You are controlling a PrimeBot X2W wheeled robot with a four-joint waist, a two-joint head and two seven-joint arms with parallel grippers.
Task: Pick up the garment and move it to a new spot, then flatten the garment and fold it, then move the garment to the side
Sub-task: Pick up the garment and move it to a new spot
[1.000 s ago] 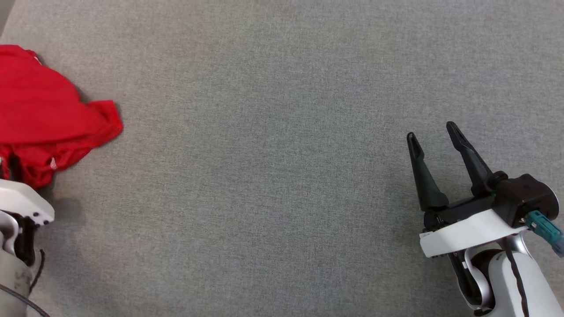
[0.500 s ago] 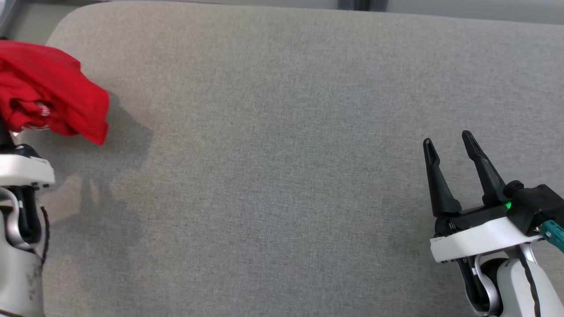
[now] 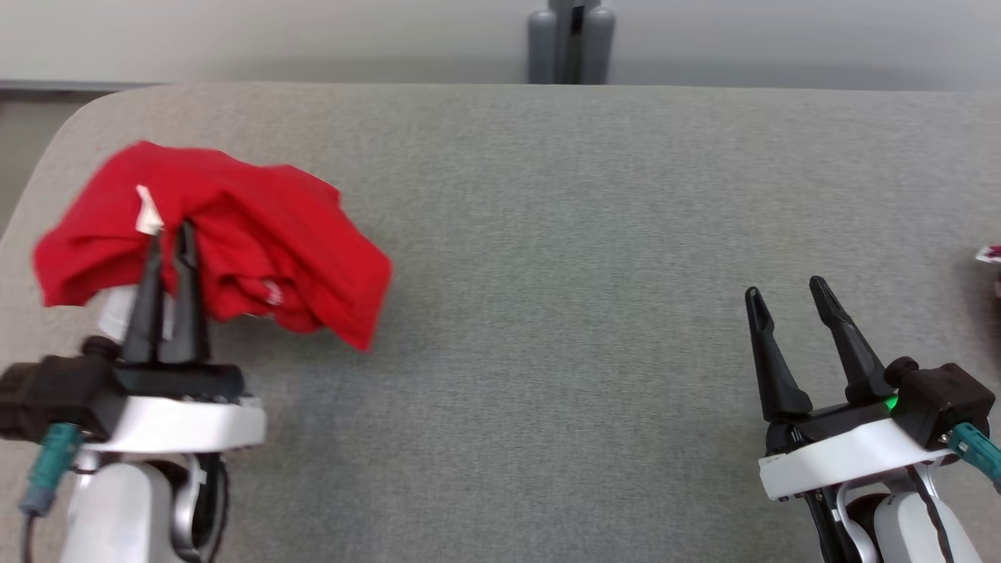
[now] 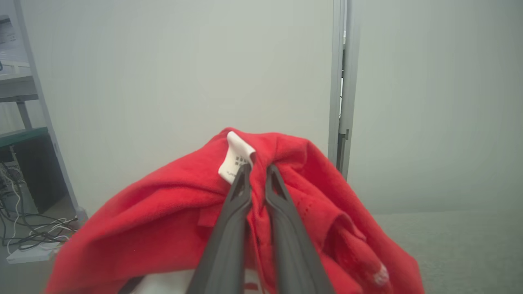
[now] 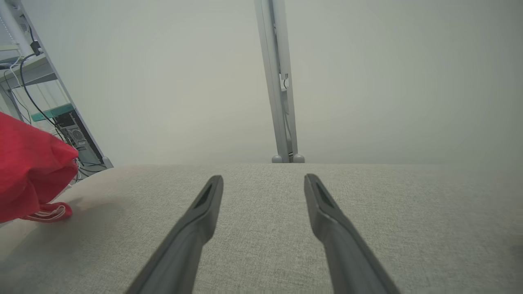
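garment [image 3: 258, 227]: red, bunched and hanging in loose folds over the far left part of the tabletop [image 3: 547, 313]; a cuff with white stripes hung lowest, at its near side.
left gripper [image 3: 168, 233]: over the left side of the tabletop; fingers drawn almost together with only a thin slit between them, pinching a fold at the top of the garment, the cloth draped down around both fingers.
label [image 3: 145, 211]: white with small print, sewn into the garment, standing up just beside the left fingertip.
contact: from the right wrist view the striped cuff lay at or just above the tabletop; it could not be told which.
right gripper [image 3: 784, 285]: over the near right part of the tabletop, well apart from the garment; fingers spread wide with nothing between them.
tabletop surface: grey woven covering, far left corner rounded.
post [image 3: 571, 39]: grey upright just behind the middle of the tabletop's far edge, against a pale wall.
small item [image 3: 989, 254]: red and white, at the tabletop's right edge, cut off by the frame; too little showed to say what it was.
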